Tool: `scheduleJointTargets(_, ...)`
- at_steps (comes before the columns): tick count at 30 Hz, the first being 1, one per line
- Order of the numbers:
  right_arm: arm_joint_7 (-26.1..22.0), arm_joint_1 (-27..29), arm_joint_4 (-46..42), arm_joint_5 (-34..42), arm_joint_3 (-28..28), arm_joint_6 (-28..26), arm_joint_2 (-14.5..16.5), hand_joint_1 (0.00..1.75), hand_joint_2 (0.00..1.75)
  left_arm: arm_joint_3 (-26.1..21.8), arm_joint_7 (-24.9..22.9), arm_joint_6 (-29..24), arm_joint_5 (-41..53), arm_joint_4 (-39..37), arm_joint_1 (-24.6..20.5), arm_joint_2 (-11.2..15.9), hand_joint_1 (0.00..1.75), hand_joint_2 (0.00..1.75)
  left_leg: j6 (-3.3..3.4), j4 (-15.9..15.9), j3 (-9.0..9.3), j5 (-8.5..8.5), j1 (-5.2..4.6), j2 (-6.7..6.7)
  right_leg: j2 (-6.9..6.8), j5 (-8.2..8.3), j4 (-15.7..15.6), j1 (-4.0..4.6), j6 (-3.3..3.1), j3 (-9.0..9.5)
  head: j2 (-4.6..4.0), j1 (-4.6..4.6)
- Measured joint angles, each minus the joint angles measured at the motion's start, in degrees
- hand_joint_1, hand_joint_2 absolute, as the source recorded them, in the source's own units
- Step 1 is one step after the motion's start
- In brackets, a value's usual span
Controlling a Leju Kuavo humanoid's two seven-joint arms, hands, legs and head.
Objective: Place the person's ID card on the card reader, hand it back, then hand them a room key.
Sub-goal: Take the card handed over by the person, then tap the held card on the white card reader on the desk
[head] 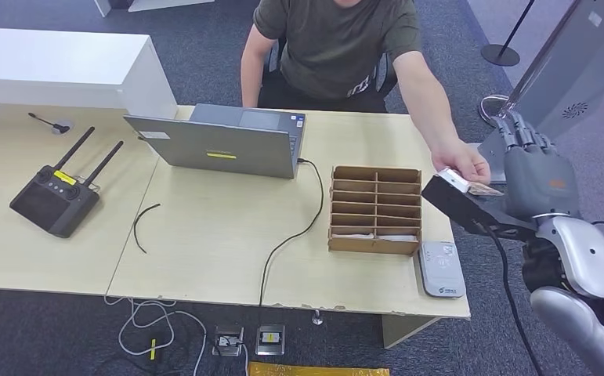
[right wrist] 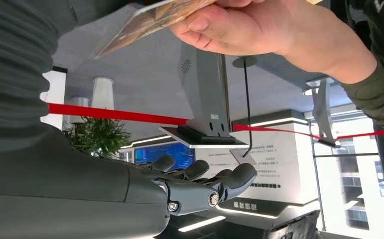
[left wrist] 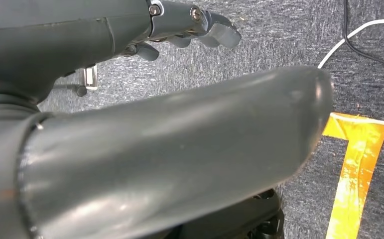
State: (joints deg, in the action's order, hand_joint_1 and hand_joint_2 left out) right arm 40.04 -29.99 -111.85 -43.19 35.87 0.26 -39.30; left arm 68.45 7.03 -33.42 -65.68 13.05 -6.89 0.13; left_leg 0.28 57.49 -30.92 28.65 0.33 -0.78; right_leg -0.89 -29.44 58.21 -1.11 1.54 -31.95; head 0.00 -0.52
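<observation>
The right hand [head: 535, 168] was raised beyond the table's [head: 220, 235] right end with its fingers [right wrist: 214, 181] stretched out and apart, holding nothing, most likely so the card could be laid into it. The person's hand [head: 463, 162] reached across from the far side of the table and pinched the ID card [head: 482, 189] just beside the robot's hand; whether the card touched the palm could not be told. The card was thin and flat, pale with a brownish printed face (the print too blurred to read). The card reader [head: 440, 269], a small grey pad, lay at the table's near right corner beside the cardboard tray [head: 375, 208], which sat close enough for a short carry. The left hand [left wrist: 190, 22] hung low over the carpet [left wrist: 279, 45], fingers loosely extended and gripping nothing.
</observation>
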Motion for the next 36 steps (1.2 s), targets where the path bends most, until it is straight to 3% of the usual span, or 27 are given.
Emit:
scheduleJointTargets(7, 0.0, 0.2, 0.8, 0.2, 0.0, -2.9, 0.0, 1.75, 1.75, 0.6, -1.0, 0.6, 1.1, 0.0, -0.6, 0.1, 0.0, 0.0, 0.0, 0.0, 0.01, 0.0, 0.0, 0.01, 0.01, 0.0, 0.0, 0.0, 0.0, 0.0, 0.0, 0.01)
scheduleJointTargets(25, 0.1, 1.7, 2.7, 2.1, -0.9, -3.4, -2.0, 1.75, 1.75, 1.6, -1.9, 0.6, 2.0, 0.0, -1.2, 0.2, 0.0, 0.0, 0.0, 0.0, 0.03, 0.0, 0.0, 0.03, 0.03, 0.0, 0.0, 0.0, 0.0, 0.0, 0.0, 0.0)
scheduleJointTargets(36, 0.0, 11.2, 6.9, 2.9, -2.0, -7.7, -2.2, 1.75, 1.75, 1.6, -1.9, 0.6, 2.0, 0.0, -1.0, 0.3, 0.0, 0.0, 0.0, 0.0, 0.01, 0.01, 0.0, 0.0, 0.0, 0.0, 0.0, 0.0, 0.0, 0.0, 0.0, 0.02)
